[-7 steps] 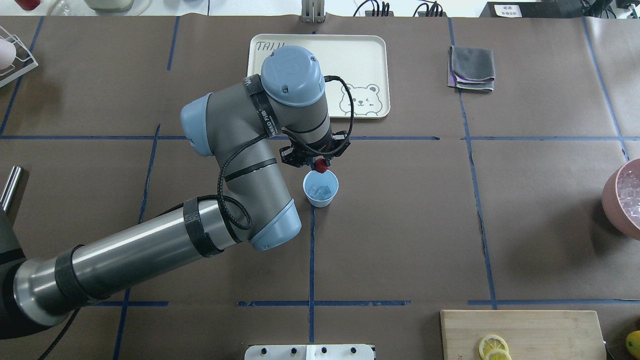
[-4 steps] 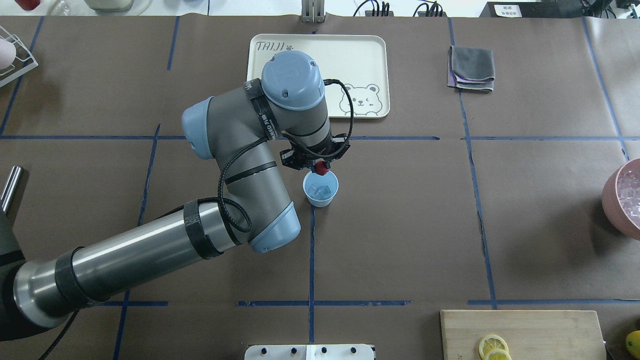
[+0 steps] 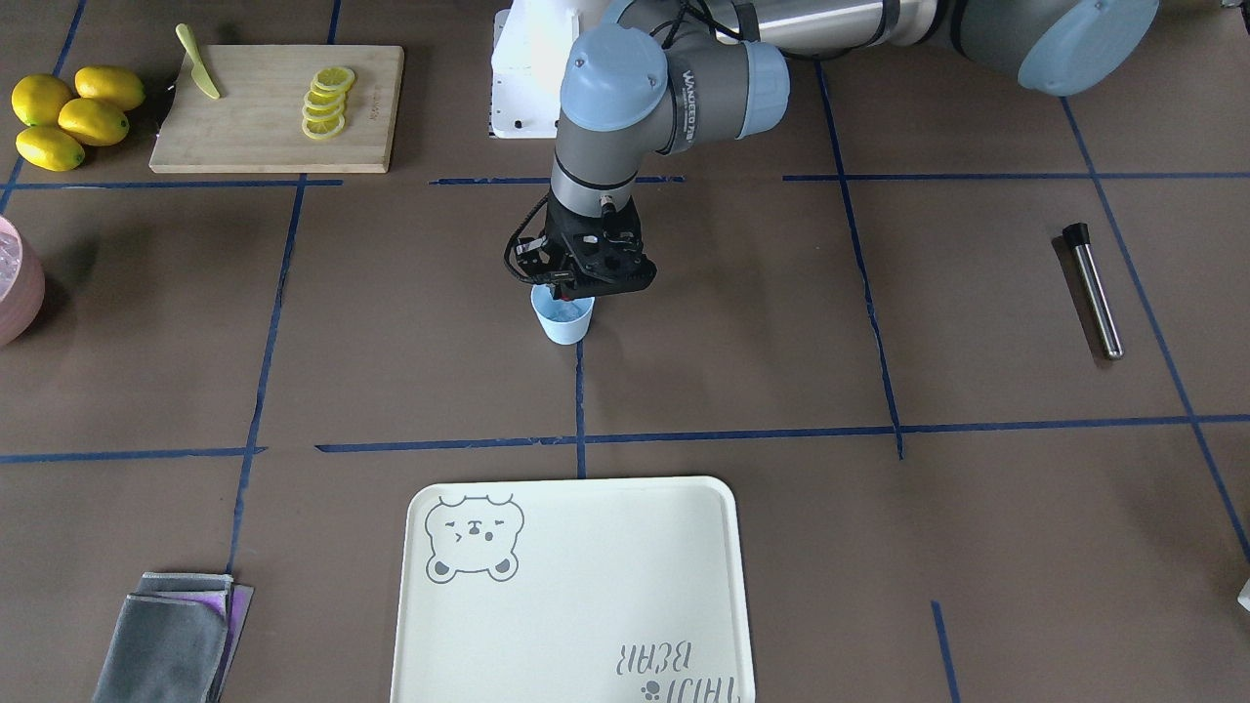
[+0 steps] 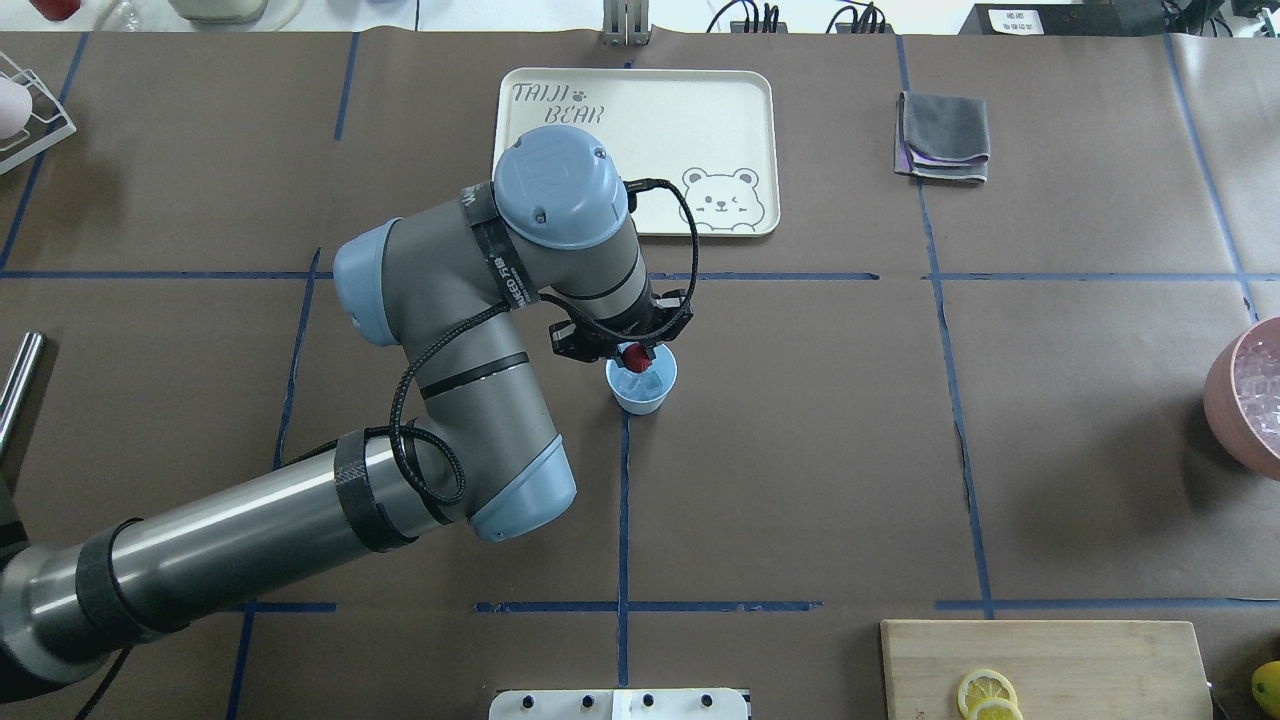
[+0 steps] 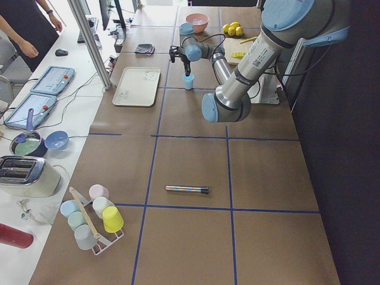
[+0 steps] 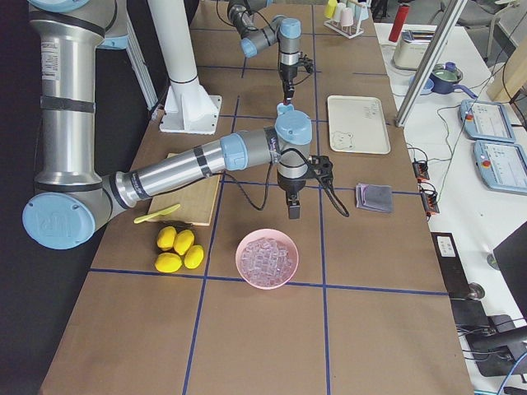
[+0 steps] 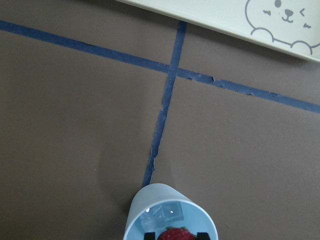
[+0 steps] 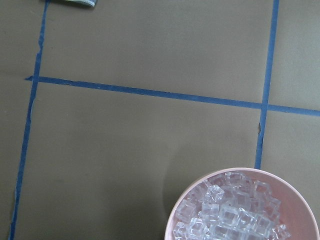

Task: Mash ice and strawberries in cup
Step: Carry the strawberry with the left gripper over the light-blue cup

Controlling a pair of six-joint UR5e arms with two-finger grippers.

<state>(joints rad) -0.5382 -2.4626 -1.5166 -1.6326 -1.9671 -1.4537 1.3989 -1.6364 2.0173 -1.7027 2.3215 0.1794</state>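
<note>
The small light-blue cup (image 4: 641, 392) stands at the table's middle on a blue tape line, with ice cubes (image 4: 641, 381) inside. It also shows in the front view (image 3: 564, 324) and the left wrist view (image 7: 145, 202). My left gripper (image 4: 632, 354) is shut on the dark-red strawberry (image 4: 634, 360) and holds it just over the far part of the cup's mouth. The left wrist view shows the strawberry (image 7: 175, 233) between the fingertips above the ice. My right gripper (image 6: 294, 210) hangs over the pink ice bowl's far side; I cannot tell whether it is open or shut.
A cream bear tray (image 4: 700, 110) lies beyond the cup. A folded grey cloth (image 4: 944, 135) is at the far right. The pink bowl of ice (image 4: 1250, 395) is at the right edge. A cutting board (image 4: 1050, 655) with lemon slices is near right. A metal rod (image 3: 1094, 288) lies on my left side.
My left gripper has moved toward me with the strawberry, from beyond the cup's far rim to over its mouth. The cup has not moved.
</note>
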